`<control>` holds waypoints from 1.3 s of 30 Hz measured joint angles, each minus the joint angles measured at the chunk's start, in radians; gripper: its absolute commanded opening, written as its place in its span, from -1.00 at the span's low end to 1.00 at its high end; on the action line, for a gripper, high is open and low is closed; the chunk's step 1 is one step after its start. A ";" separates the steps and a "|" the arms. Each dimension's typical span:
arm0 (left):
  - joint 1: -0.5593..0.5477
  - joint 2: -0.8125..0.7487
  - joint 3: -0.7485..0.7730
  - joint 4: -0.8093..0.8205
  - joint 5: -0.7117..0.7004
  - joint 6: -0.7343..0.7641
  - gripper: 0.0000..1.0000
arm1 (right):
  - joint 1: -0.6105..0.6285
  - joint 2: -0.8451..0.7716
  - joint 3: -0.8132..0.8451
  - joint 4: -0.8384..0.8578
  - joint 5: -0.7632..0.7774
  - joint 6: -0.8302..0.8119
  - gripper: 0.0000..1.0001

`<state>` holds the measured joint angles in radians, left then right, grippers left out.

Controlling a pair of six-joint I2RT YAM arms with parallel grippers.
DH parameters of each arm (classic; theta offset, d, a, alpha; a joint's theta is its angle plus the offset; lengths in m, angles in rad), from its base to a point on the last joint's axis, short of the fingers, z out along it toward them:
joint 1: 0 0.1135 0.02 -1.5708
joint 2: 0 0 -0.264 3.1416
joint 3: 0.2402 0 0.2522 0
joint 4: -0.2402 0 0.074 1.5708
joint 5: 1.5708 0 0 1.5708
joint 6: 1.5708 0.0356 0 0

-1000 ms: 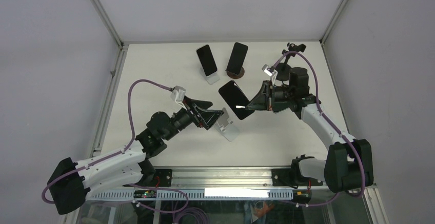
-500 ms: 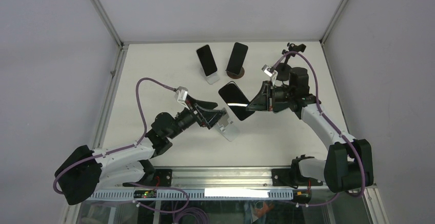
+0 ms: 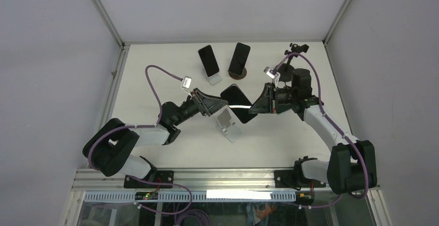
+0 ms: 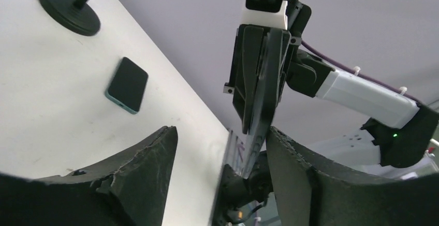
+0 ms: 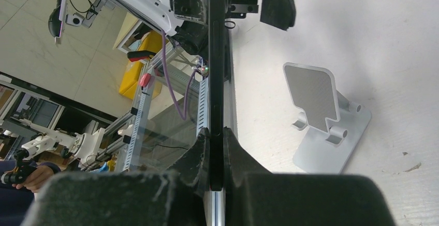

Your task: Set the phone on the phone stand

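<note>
the phone (image 3: 236, 102) is off the desk (image 3: 155, 60), held in the air near the middle of the work area with its dark screen tilted up toward the overhead camera and a bright streak of glare across it. the right gripper (image 3: 254, 105) has it by the edge at 3 o'clock, jaws closed on the phone. in the right wrist view the phone (image 5: 216, 55) shows edge-on as a thin dark line running up from between the two pads (image 5: 199, 151).

the phone stand (image 3: 228, 124), silver with a grey back plate, stands on the desk at 7 o'clock from the phone, just beside it and below it. whether they touch cannot be told from above. in the right wrist view the phone stand (image 5: 323, 117) is to the right of the phone's edge, apart from it, with nothing on its plate.

the left gripper (image 3: 219, 107) is at 9 o'clock from the phone, just above the stand's plate, jaws wide and holding nothing. in the left wrist view its fingers (image 4: 150, 156) frame the right gripper (image 4: 254, 122).

at 12 o'clock, near the far edge of the desk, a second phone (image 3: 208, 60) leans on a white stand (image 3: 214, 78), and a third phone (image 3: 239, 58) on a round brown base (image 3: 237, 73).
</note>
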<state>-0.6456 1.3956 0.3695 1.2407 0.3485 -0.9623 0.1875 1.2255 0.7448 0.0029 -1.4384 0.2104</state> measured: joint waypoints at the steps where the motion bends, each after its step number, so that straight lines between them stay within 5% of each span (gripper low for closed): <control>1: 0.003 0.027 0.018 0.012 0.016 -0.020 0.16 | 0.000 0.000 0.000 0.000 -0.003 -0.002 -1.00; 8: 0.024 0.130 0.138 0.037 0.147 -0.105 -0.30 | -0.002 0.000 0.000 -0.003 0.005 -0.011 -1.00; 15: 0.030 0.137 0.161 0.051 0.200 -0.127 -1.00 | -0.002 0.000 -0.003 -0.019 0.015 -0.020 -1.00; 20: 0.037 0.138 0.168 0.056 0.236 -0.124 -1.00 | -0.001 0.000 -0.003 -0.032 0.010 -0.019 -1.00; 35: 0.039 0.092 0.168 -0.009 0.277 -0.053 -1.00 | -0.009 -0.015 -0.003 -0.092 -0.010 -0.109 -0.25; 39: 0.039 0.003 0.158 -0.122 0.282 0.018 -1.00 | -0.020 -0.027 -0.003 -0.106 -0.018 -0.138 0.13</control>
<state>-0.6067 1.3987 0.5270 1.1191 0.6308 -0.9440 0.1673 1.1984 0.7418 -0.1028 -1.4563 0.0727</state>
